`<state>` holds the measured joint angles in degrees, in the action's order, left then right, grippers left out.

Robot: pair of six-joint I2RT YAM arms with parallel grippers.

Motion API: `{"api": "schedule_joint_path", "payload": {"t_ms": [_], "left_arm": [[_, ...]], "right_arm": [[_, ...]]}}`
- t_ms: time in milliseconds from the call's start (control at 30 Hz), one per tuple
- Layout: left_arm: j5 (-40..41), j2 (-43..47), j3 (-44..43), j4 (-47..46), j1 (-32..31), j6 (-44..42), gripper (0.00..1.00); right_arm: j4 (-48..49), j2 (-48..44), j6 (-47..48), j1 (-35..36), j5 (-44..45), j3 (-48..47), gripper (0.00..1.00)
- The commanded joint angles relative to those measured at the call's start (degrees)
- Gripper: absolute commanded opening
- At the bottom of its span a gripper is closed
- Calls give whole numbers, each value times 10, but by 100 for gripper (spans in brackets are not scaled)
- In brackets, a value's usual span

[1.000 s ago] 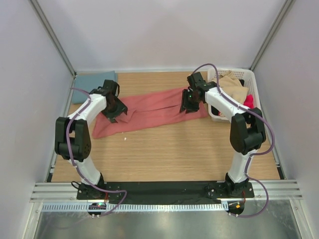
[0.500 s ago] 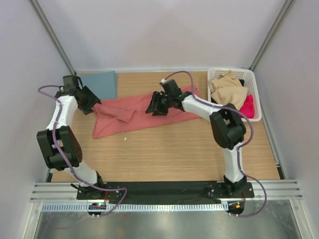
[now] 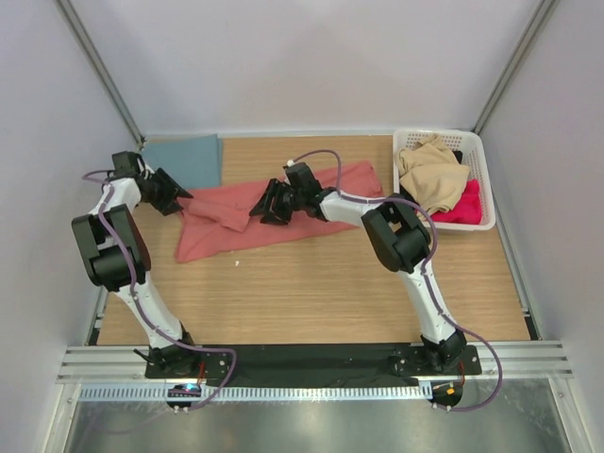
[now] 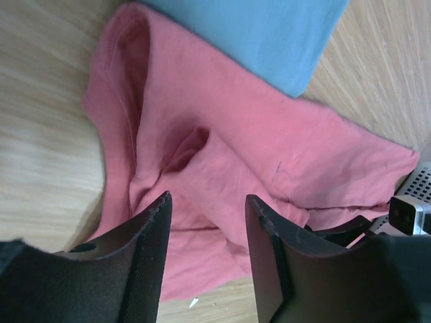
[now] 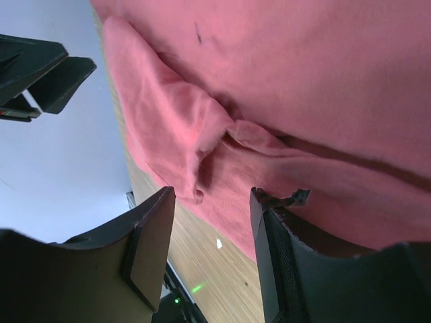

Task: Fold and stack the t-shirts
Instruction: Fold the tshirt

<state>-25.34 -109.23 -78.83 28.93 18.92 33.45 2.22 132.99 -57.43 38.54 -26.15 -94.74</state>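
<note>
The salmon-red t-shirt (image 3: 311, 203) lies stretched across the table, rumpled into folds at its left half (image 4: 222, 155) (image 5: 283, 87). The teal-blue t-shirt (image 3: 184, 157) lies flat at the back left corner (image 4: 269, 33). My left gripper (image 3: 177, 196) hovers at the red shirt's left edge, open, with nothing between its fingers (image 4: 207, 198). My right gripper (image 3: 258, 211) hangs over the middle of the red shirt, pointing left, open and empty (image 5: 211, 194). Each wrist view shows the other gripper in the distance.
A white basket (image 3: 477, 151) at the back right holds a tan cloth (image 3: 432, 175) and a pink cloth (image 3: 465, 203). A small white scrap (image 3: 237, 263) lies on the wood in front of the red shirt. Walls close in on the left, right and back.
My right gripper swept left from the red shirt's right end to its middle. My left gripper drew back to the left, off the shirt. The shirt's left half is now bunched.
</note>
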Motion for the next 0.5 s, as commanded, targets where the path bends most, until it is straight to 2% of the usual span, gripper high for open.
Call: {"api": "schedule_joint_path", "payload": {"t_ms": [0, 167, 467], "left_arm": [[-27, -14, -48, -47, 5, -27, 50], [-49, -45, -69, -44, 4, -34, 51], [-61, -67, -49, -51, 2, -49, 52]], "right_arm": [[51, 9, -20, 9, -7, -37, 55], [49, 24, -25, 15, 0, -54, 55], [63, 39, -37, 22, 8, -62, 54]]}}
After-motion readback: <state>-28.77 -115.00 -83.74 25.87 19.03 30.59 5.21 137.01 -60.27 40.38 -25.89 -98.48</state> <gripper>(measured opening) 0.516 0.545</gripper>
